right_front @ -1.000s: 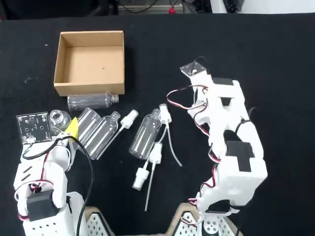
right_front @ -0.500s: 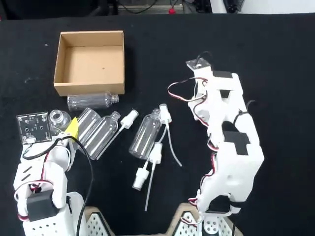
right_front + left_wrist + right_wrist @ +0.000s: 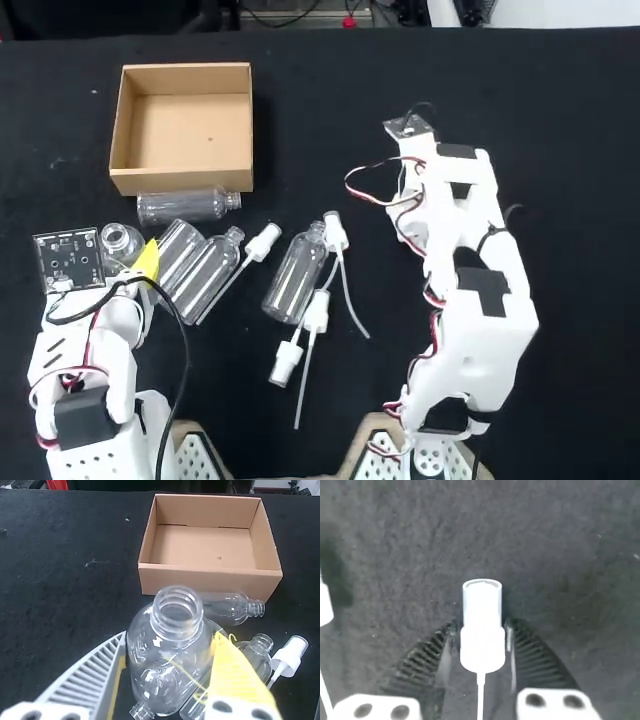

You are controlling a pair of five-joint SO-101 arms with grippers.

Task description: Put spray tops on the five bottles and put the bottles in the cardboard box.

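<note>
My left gripper (image 3: 172,647) is shut on a clear open-necked bottle (image 3: 170,630), held upright near the table's front left, where the bottle (image 3: 122,240) is seen from above. My right gripper (image 3: 480,632) is part open around a white spray top (image 3: 481,615), its dip tube running back between the fingers, over bare black cloth. The right arm (image 3: 460,200) stands right of centre. The empty cardboard box (image 3: 116,130) sits at the back left. Three bottles (image 3: 188,205) (image 3: 207,272) (image 3: 296,272) lie loose below it.
Loose spray tops (image 3: 262,243) (image 3: 317,310) (image 3: 285,362) with long tubes lie around the middle bottle, and one more spray top (image 3: 334,232) lies at its neck. Another bottle (image 3: 176,250) lies beside the held one. Black cloth covers the table; the right half is open.
The right arm has swung a little to the right and away from the middle bottle. The left arm and its bottle have stayed still.
</note>
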